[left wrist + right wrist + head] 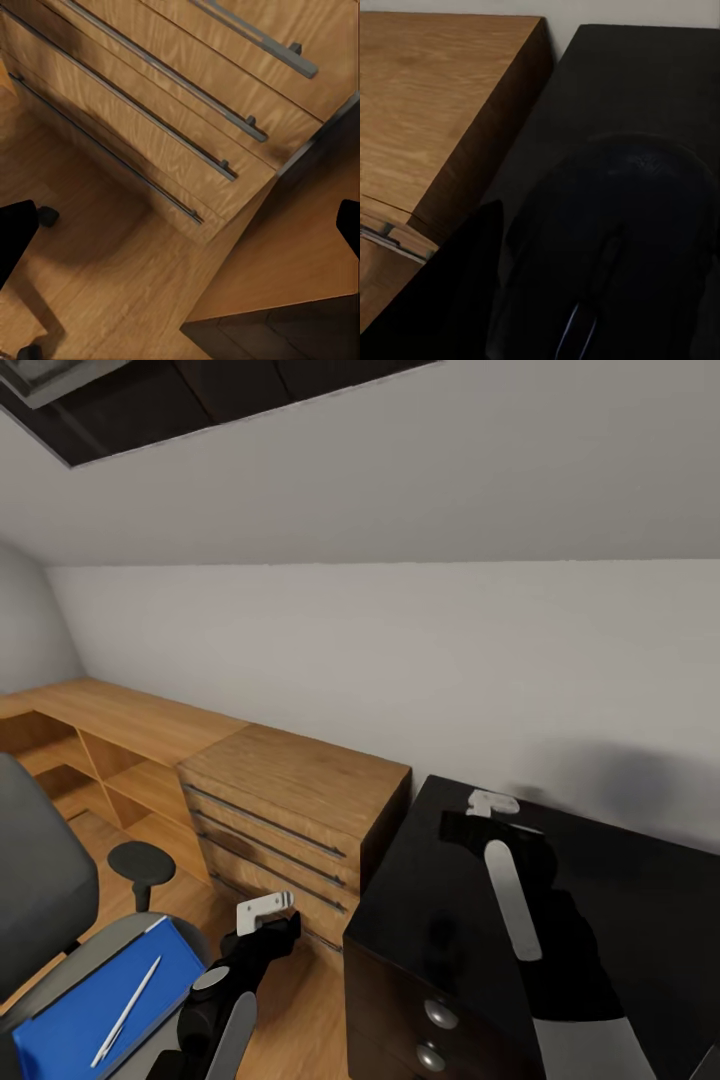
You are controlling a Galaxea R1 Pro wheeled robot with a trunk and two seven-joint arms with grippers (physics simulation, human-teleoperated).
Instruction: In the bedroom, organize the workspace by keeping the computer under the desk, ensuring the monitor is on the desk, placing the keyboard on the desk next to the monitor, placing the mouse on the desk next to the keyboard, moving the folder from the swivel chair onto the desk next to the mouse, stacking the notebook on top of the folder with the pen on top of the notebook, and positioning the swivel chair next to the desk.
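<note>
black desk [640, 920] top under right end effector [492, 804] gripping mouse [615, 255]; no legible writing

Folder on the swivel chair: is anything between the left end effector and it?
Nothing visible blocks it. The left end effector hangs open over the floor beside the swivel chair, whose seat holds the folder. The pen lies on the folder, so it may slide off when lifted.

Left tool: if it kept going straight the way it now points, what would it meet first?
Probably the wood floor in front of the light-wood chest of drawers; the left tool points down there. The chest's lowest drawer is close, so depth is uncertain.
</note>
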